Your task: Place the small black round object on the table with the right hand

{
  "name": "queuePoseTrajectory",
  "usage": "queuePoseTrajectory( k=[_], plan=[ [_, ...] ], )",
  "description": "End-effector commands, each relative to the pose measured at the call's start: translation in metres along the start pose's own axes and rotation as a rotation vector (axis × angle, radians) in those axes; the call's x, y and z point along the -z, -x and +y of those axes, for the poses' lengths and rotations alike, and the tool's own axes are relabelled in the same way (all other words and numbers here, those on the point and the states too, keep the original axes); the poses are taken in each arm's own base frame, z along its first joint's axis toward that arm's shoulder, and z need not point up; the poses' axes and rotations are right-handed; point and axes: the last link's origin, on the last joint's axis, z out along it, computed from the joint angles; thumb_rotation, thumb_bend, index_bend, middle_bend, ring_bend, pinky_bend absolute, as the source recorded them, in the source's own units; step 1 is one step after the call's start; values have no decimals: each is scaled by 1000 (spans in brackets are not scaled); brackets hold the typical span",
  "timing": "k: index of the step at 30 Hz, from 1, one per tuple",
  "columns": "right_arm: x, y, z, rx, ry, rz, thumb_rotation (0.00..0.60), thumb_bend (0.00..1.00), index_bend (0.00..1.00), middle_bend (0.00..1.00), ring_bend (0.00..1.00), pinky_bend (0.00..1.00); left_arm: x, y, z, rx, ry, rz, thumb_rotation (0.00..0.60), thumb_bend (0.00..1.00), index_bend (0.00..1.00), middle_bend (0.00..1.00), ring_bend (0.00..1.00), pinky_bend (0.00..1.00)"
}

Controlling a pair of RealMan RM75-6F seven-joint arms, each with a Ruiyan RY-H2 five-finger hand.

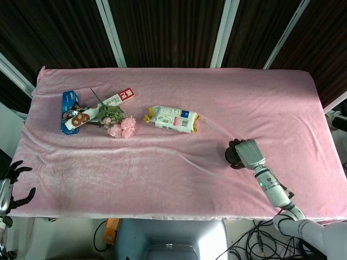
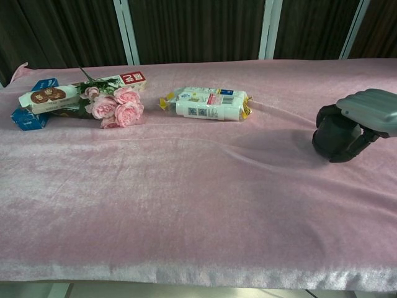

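One right hand wraps its fingers around the black round object resting on the pink cloth

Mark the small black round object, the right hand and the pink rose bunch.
small black round object (image 2: 333, 136), chest view, its front
right hand (image 2: 371, 110), chest view, grey back
pink rose bunch (image 2: 118, 107), chest view, blooms

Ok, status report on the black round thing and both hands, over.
Right hand grips black round object, down at the cloth. Left hand open, off table edge. Snack pack well clear.
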Motion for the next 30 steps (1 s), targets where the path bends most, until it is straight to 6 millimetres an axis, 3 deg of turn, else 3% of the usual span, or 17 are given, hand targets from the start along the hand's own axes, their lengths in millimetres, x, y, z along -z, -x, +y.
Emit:
queuePoseTrajectory(
  k=[1, 10, 21, 25, 30],
  plan=[
    [0, 4, -2, -3, -8, -2, 600, 133, 610, 526, 509, 719, 0, 0, 0, 0, 0, 0, 600, 354, 288, 97, 119, 340],
    [1, 8, 0, -4, -10, -22, 600, 133, 589, 494, 467, 700, 0, -1, 0, 4, -1, 2, 600, 355, 289, 97, 119, 340],
    [3, 8, 0, 4, -12, -52, 600, 133, 338, 197, 94, 228, 0, 0, 0, 3, 0, 1, 600, 354, 289, 97, 119, 340],
    [5, 6, 1, -12, -21, -43, 600, 133, 227, 111, 11, 155, 0, 0, 0, 2, 0, 0, 600, 355, 289, 97, 119, 340],
    [7, 4, 1, -28, -27, -41, 600, 133, 161, 71, 0, 140, 0, 0, 0, 3, 0, 1, 600, 354, 289, 97, 119, 340]
  ],
)
